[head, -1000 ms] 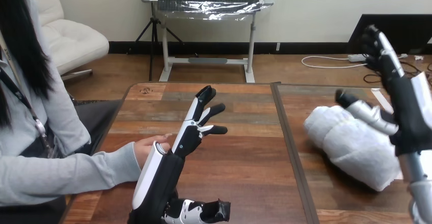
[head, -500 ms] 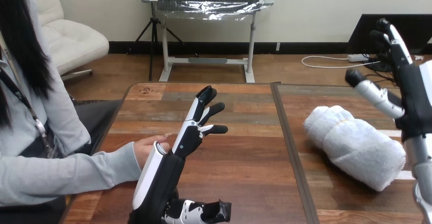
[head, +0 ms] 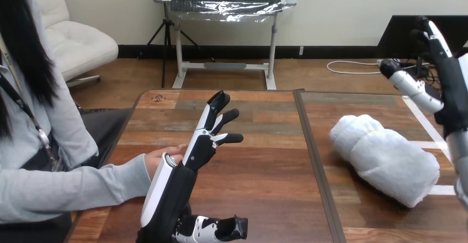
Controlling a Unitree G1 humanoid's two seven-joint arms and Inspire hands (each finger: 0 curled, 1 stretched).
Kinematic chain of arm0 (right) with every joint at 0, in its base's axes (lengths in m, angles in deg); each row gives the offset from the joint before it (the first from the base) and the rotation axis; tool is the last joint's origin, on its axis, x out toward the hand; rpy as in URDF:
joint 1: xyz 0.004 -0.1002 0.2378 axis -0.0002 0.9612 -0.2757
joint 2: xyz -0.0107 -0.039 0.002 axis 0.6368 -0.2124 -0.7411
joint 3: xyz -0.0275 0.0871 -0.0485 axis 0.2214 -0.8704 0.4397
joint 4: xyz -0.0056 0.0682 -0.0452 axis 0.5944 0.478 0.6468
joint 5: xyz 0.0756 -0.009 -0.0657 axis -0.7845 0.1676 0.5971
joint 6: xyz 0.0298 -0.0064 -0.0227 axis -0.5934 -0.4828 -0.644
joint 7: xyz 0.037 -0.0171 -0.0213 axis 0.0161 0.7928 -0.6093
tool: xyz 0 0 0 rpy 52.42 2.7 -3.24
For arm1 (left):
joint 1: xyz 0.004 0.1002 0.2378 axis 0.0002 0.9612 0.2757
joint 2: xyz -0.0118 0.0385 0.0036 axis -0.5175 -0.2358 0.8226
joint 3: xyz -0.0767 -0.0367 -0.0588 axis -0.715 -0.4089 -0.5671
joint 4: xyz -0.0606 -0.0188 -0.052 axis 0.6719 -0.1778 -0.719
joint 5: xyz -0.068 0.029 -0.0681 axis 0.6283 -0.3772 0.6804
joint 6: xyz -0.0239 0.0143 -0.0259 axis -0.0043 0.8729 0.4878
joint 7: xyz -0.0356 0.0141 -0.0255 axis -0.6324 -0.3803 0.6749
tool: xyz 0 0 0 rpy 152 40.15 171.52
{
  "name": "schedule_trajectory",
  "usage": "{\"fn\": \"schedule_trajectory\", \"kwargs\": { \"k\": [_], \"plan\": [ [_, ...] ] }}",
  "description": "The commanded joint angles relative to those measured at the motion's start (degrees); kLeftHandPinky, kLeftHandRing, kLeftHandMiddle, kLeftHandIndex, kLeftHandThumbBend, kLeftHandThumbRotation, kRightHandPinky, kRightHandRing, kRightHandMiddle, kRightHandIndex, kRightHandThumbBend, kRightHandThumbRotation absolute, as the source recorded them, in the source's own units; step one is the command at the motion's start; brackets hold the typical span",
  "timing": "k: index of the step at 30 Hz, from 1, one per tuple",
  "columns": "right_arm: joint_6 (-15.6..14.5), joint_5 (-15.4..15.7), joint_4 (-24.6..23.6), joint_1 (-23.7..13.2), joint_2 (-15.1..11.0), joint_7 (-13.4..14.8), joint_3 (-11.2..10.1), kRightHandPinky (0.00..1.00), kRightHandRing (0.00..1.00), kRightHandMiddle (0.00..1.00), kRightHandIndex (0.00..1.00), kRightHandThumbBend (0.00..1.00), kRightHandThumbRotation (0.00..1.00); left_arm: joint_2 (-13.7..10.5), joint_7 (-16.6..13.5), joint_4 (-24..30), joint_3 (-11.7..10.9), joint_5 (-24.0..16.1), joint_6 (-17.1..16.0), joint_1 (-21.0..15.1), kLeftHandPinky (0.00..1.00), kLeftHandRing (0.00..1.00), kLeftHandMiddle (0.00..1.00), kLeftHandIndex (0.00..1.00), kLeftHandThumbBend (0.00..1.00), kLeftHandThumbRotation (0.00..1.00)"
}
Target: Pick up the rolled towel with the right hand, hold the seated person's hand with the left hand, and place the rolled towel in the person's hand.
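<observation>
As the table (head: 265,165) is seen to bear the rolled towel (head: 386,163) untouched on its right half, no step is judged complete. The right hand (head: 450,85) is poised above and beyond it, fingers straight and spread, nothing grasped. The left hand (head: 200,148) is held upright, fingers extended and empty, just beside the person's hand (head: 164,159) (contact cannot be told). Pickup, holding and placement are all left.

White rolled towel (head: 386,157), brown table (head: 265,171)
</observation>
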Motion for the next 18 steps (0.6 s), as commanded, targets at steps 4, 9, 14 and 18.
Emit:
{"fn": "schedule_trajectory", "kwargs": {
  "k": [4, 9, 14, 18],
  "plan": [
    [-3.7, 2.1, 5.3, -8.4, -1.8, 1.1, 2.7, 0.80, 0.90, 0.91, 0.96, 1.00, 0.83, 0.2, 0.0, 0.3, 0.0, 0.6, -0.6, -3.1, 0.76, 0.92, 1.00, 1.00, 1.00, 0.84],
    [-4.8, 2.6, 9.1, -10.4, -1.9, 0.7, 3.9, 0.76, 0.86, 0.90, 0.95, 1.00, 0.80, 0.2, -0.3, 0.9, -0.7, -0.7, 0.0, -2.9, 0.76, 0.92, 0.99, 1.00, 1.00, 0.84],
    [-6.4, 3.1, 12.0, -11.9, -1.8, 0.6, 5.3, 0.76, 0.85, 0.90, 0.94, 1.00, 0.76, 0.1, -0.2, 0.7, -0.4, -0.3, -0.3, -3.0, 0.76, 0.92, 0.99, 1.00, 1.00, 0.84],
    [-8.2, 2.9, 14.4, -13.2, -1.5, -0.3, 5.9, 0.77, 0.86, 0.91, 0.94, 1.00, 0.73, 0.3, -0.2, 0.4, -0.1, 0.2, -0.7, -3.1, 0.76, 0.92, 0.98, 1.00, 1.00, 0.83]
  ]
}}
